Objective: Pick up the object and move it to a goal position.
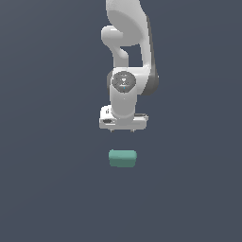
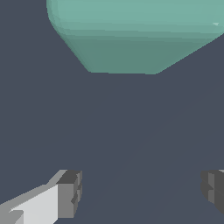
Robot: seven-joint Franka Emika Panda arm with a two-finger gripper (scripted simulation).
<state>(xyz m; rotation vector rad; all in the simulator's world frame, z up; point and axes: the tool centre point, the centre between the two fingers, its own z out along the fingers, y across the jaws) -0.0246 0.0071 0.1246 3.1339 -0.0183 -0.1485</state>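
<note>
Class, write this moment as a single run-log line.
phase: approach | gripper: open, holding nothing | teal block: on the surface, not between the fingers | contact: none | goal: not visible

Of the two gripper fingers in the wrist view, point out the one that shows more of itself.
The dark grey finger with the white link behind it. The other finger is cut off by the picture's edge. Neither touches the teal-green rounded block.

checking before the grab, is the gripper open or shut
Open. In the wrist view the gripper has its fingertips wide apart with bare floor between them, and the block lies outside that gap, ungrasped.
</note>
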